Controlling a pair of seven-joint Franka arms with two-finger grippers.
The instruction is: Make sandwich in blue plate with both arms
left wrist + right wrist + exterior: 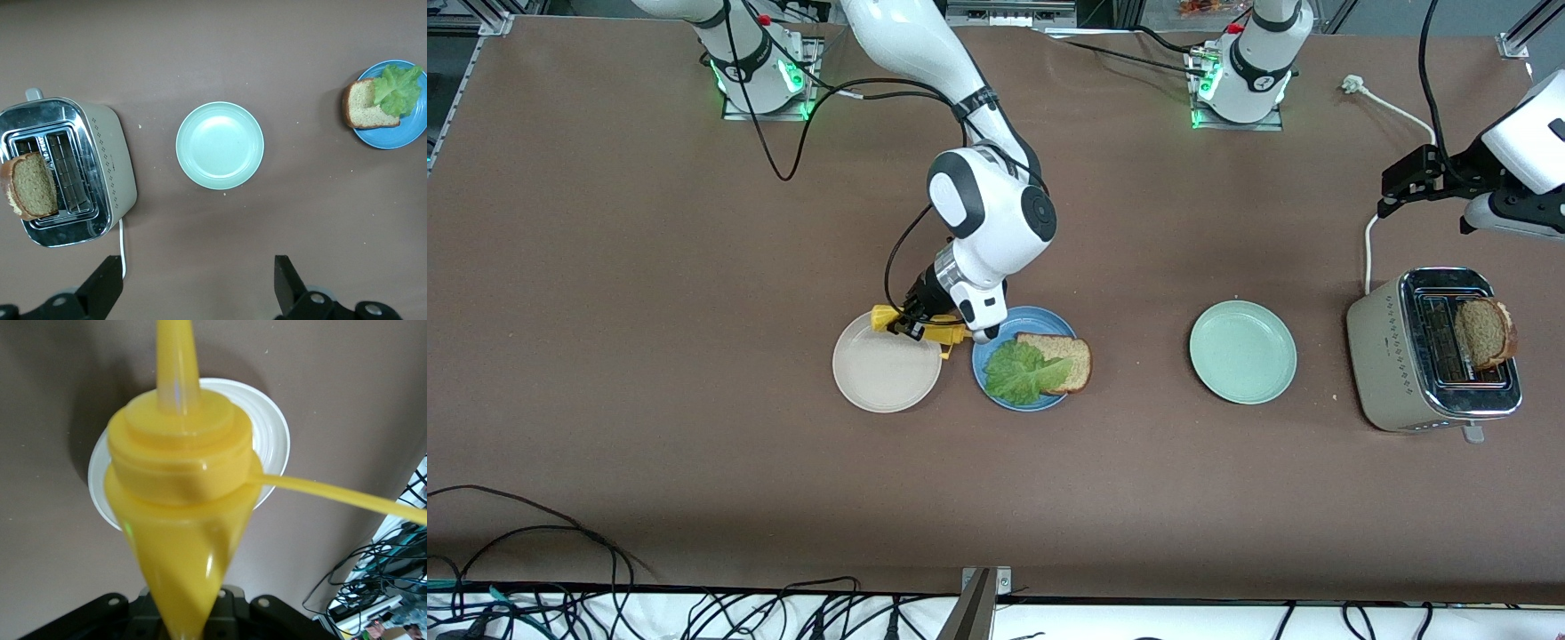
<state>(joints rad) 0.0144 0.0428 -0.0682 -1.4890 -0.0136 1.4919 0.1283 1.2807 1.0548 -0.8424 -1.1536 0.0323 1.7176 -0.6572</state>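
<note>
Right gripper (914, 322) sits just left of frame centre in the front view, clenched on the yellow squeeze bottle (921, 326). It holds the bottle over the beige plate (886, 363), near the blue plate (991, 354), lying roughly level; which way the nozzle points I can't tell. In the right wrist view the bottle (179, 500) fills the frame, with the beige plate (277, 433) under it.

Blue plate is at centre of the front view. On it: one bread slice (1063, 357) hanging over the rim toward the green plate (1242, 351), and the lettuce leaf (1023, 372) lying partly on the slice.

Second bread slice (1484, 332) is standing up in the toaster (1378, 356), right edge of the front view.

Left gripper (193, 287) is waiting up in the air, fingers spread wide, nothing in them. It's over bare table just beside the toaster (110, 173); the left arm shows at upper right of the front view.
</note>
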